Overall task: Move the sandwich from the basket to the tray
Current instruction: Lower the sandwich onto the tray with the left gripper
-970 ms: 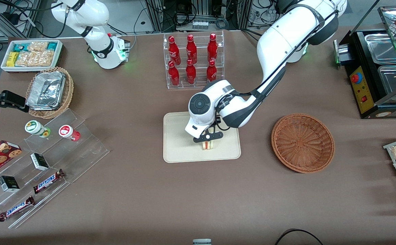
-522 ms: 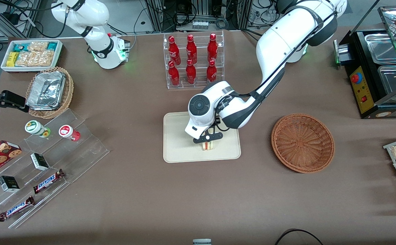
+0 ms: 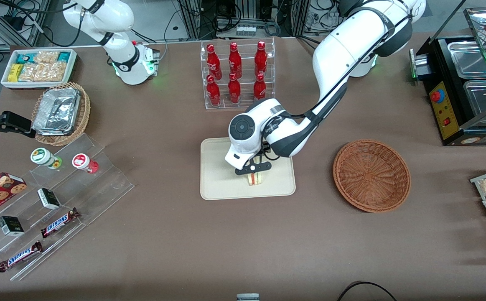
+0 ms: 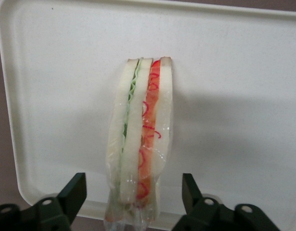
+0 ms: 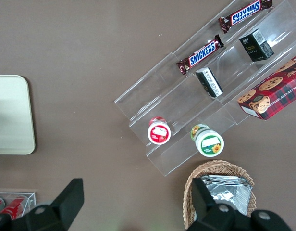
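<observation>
Front view: you see the gripper (image 3: pixel 253 169) low over the tray (image 3: pixel 217 184), directly above the sandwich (image 3: pixel 255 179).
Sandwich: it stands on its edge on the tray, in the half nearer the front camera and toward the working arm's end; its layered cut side faces you.
Fingers: in the left wrist view you can see both fingers (image 4: pixel 71 195) spread wide, one on each side of the sandwich (image 4: pixel 141 139) with clear gaps, so they hold nothing.
Tray: it sits about mid-bench, nearer the front camera than the rack of red bottles (image 3: pixel 236 73); the wrist view shows the tray (image 4: pixel 244 96) bare around the wrapped wedge.
Basket: you find the basket (image 3: pixel 371 174) beside the tray toward the working arm's end of the bench, apart from it, with nothing in it.
Bench corner: the tan wicker basket of foil containers (image 3: pixel 61 113) lies toward the parked arm's end.
</observation>
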